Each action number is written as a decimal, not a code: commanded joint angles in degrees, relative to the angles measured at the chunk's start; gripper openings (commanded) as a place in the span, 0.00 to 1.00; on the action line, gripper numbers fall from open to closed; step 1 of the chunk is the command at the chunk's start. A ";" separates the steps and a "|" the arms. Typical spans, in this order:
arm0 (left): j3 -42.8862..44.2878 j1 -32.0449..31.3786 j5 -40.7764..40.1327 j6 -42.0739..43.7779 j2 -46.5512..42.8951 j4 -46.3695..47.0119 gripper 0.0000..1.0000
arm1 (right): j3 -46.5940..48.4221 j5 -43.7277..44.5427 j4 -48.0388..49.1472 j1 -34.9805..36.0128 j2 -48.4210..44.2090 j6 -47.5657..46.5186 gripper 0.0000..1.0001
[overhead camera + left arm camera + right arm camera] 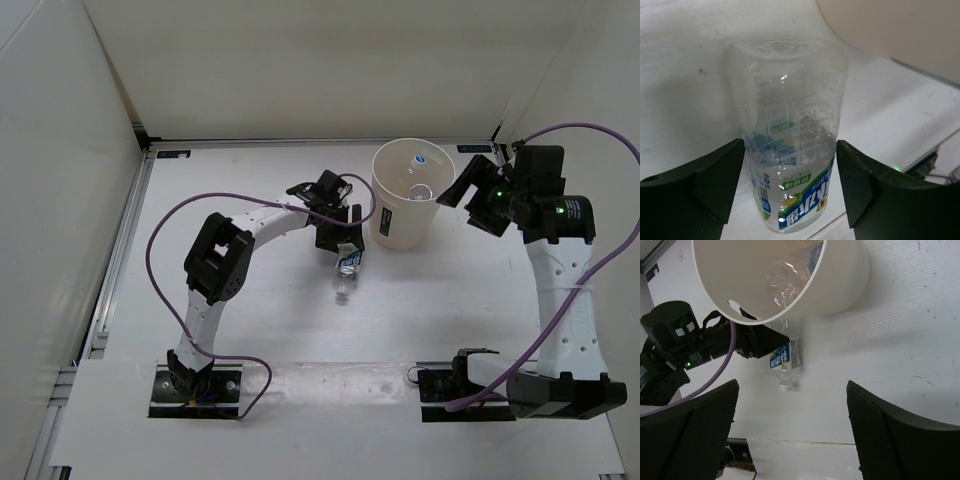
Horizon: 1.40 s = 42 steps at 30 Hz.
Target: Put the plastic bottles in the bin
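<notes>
Bright, even light from above floods the white tabletop (280,325) in the top external view, leaving only faint, soft shadows beside the bin (400,225). The left wrist view is dimmer and greyer: small glints speckle the labelled bottle (790,150), and the fingers (695,185) of the left end effector (790,172) are dark and blurred. From the right wrist, the bin throws a soft shadow.

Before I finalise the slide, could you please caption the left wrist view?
Left pincer closing around a clear, blue-labelled plastic bottle, with the cream bin at upper right.
</notes>
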 commanded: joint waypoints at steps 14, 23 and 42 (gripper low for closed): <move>-5.90 9.05 0.06 6.60 -6.81 -0.61 0.46 | 2.87 2.01 2.70 1.69 1.64 -2.20 0.90; 6.64 11.43 -2.67 10.46 -9.88 -2.38 0.40 | 2.96 2.01 3.05 0.37 1.73 -1.58 0.90; 19.93 11.60 -0.48 12.32 -18.68 25.21 0.39 | 3.04 -0.98 4.46 -2.36 3.75 0.96 0.90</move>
